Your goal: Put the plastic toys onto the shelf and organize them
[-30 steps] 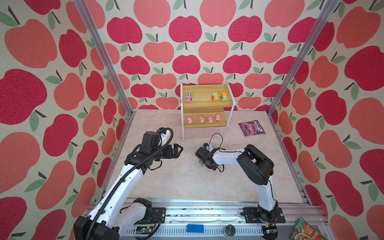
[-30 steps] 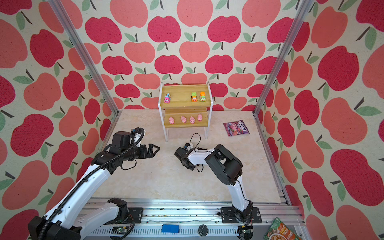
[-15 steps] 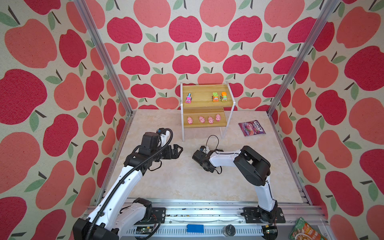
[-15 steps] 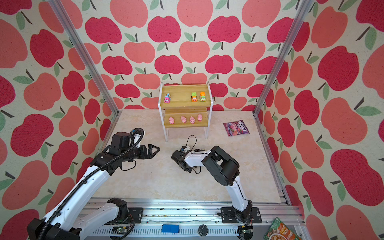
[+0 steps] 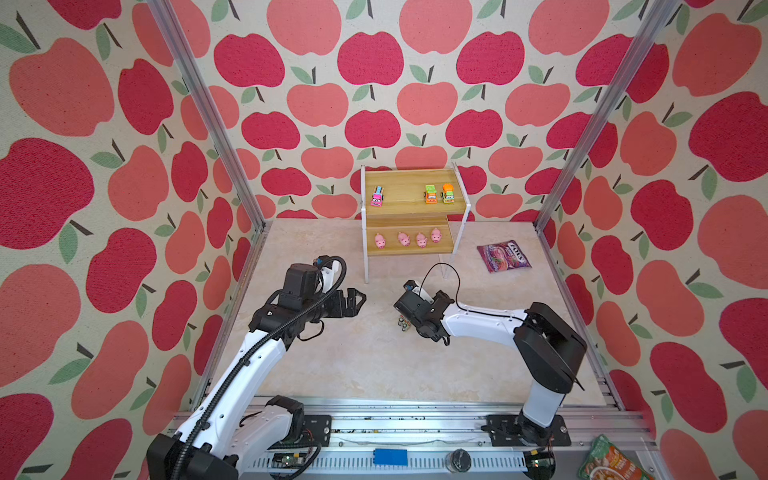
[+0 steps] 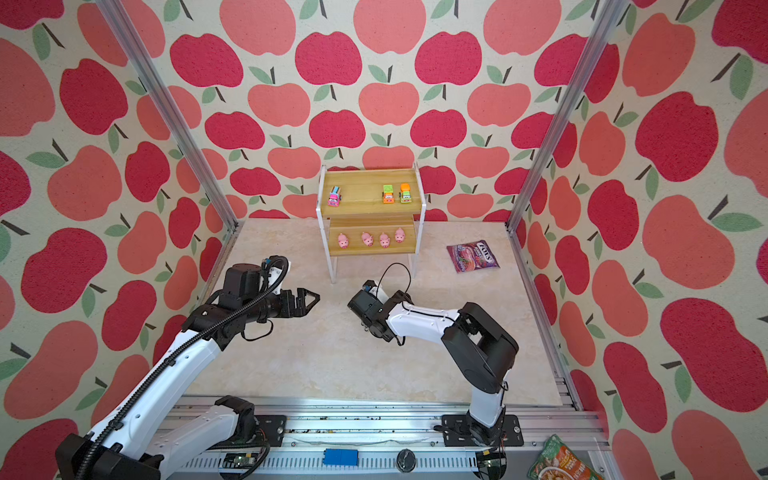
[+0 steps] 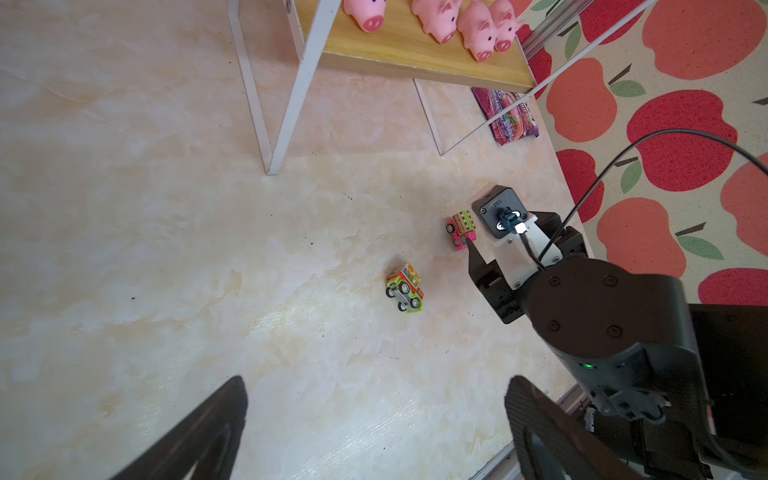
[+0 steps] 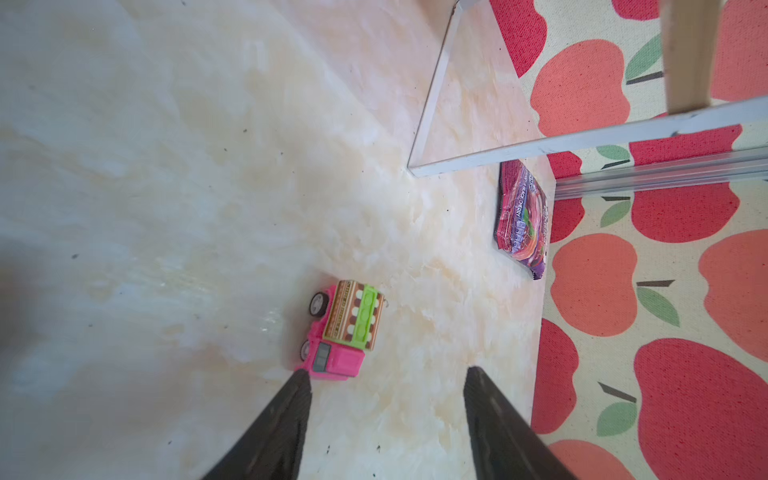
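Observation:
The shelf stands at the back with three cars on its upper board and several pink pigs on the lower one. On the floor a green car lies tipped, wheels showing. A pink car with a striped load stands upright beside it. My right gripper is open and low over the floor. One of its fingertips is at the pink car's cab, and nothing is between the jaws. In both top views its wrist hides the pink car. My left gripper hovers open and empty, left of both cars.
A purple candy bag lies flat on the floor right of the shelf. The shelf's thin white legs stand just beyond the two loose cars. Apple-patterned walls and metal posts close in the sides.
My right gripper's jaws have spread apart, and its wrist has shifted slightly over the floor. The left arm has stayed where it was, open.

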